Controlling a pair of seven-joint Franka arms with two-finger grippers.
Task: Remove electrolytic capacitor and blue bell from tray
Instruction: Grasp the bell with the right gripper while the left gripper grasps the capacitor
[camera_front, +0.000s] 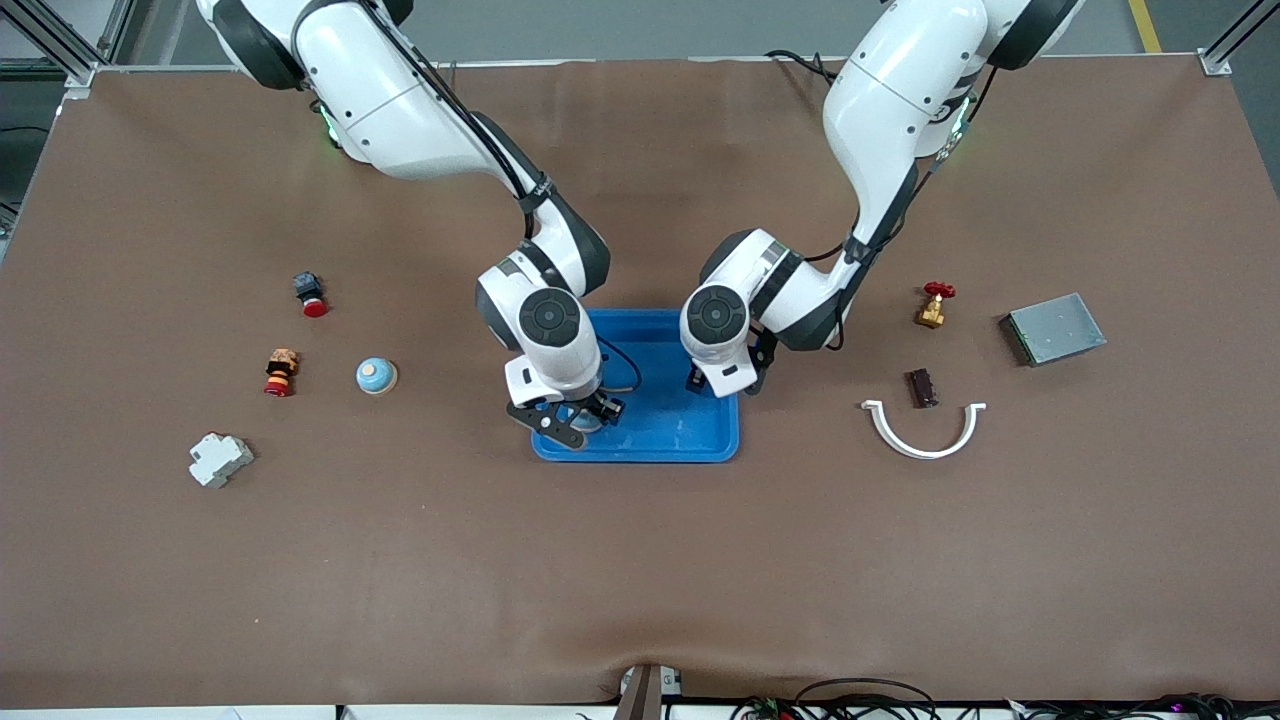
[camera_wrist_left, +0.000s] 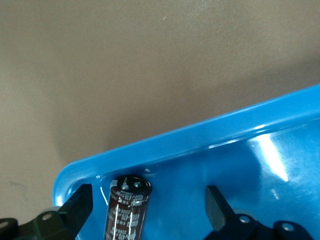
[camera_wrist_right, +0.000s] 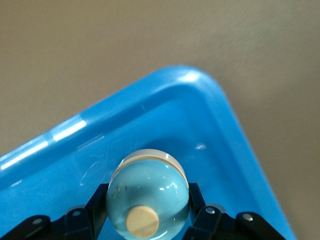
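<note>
A blue tray (camera_front: 640, 452) sits mid-table. My right gripper (camera_front: 575, 420) is low in the tray's corner nearest the front camera, toward the right arm's end. In the right wrist view it (camera_wrist_right: 148, 194) is shut on the bell (camera_wrist_right: 147, 197), a pale blue dome with a tan knob, one finger on each side, just above the tray floor (camera_wrist_right: 165, 125). My left gripper (camera_front: 703, 380) hangs open inside the tray by its wall (camera_wrist_left: 200, 132) toward the left arm's end. The dark brown capacitor (camera_wrist_left: 127, 210) lies on the floor between its spread fingers (camera_wrist_left: 148, 196), touching neither.
Toward the right arm's end lie a second blue dome bell (camera_front: 377, 375), a red button (camera_front: 310, 293), a striped stack (camera_front: 281, 372) and a white block (camera_front: 220, 459). Toward the left arm's end lie a red-handled valve (camera_front: 937, 303), a dark block (camera_front: 921, 388), a white arc (camera_front: 922, 432) and a grey box (camera_front: 1053, 328).
</note>
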